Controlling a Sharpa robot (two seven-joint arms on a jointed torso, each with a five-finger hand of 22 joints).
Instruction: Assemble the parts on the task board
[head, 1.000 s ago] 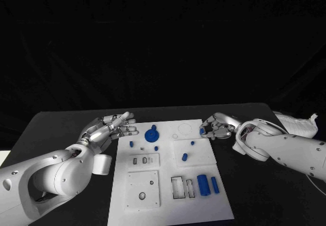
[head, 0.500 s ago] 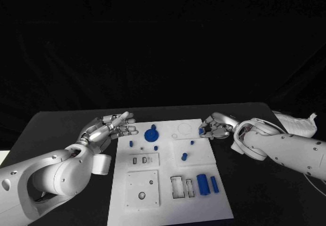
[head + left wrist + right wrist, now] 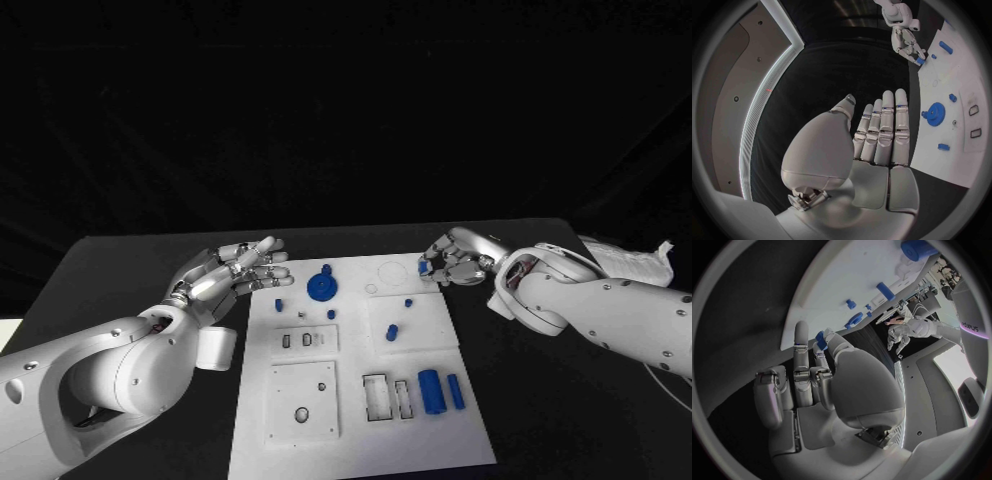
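Note:
The white task board (image 3: 361, 440) lies in the middle of the black table. My right hand (image 3: 459, 262) hovers at the board's far right corner and pinches a small blue part (image 3: 424, 267) between thumb and finger; the right wrist view shows that part (image 3: 821, 338) at the fingertips. My left hand (image 3: 231, 272) is open, fingers spread, beside the board's far left corner, and holds nothing (image 3: 876, 135). A round blue part (image 3: 322, 290) stands near the far edge. A blue cylinder (image 3: 428, 388) and a slimmer blue piece (image 3: 456, 392) lie at the near right.
Several small blue pieces (image 3: 391, 333) sit across the board's middle, beyond rectangular slots (image 3: 378, 396) and a plate with a hole (image 3: 303, 400). A crumpled white object (image 3: 630, 262) lies at the table's right edge.
My right hand has moved slightly toward the far edge and inward with the small blue part still pinched. The left hand has stayed in place.

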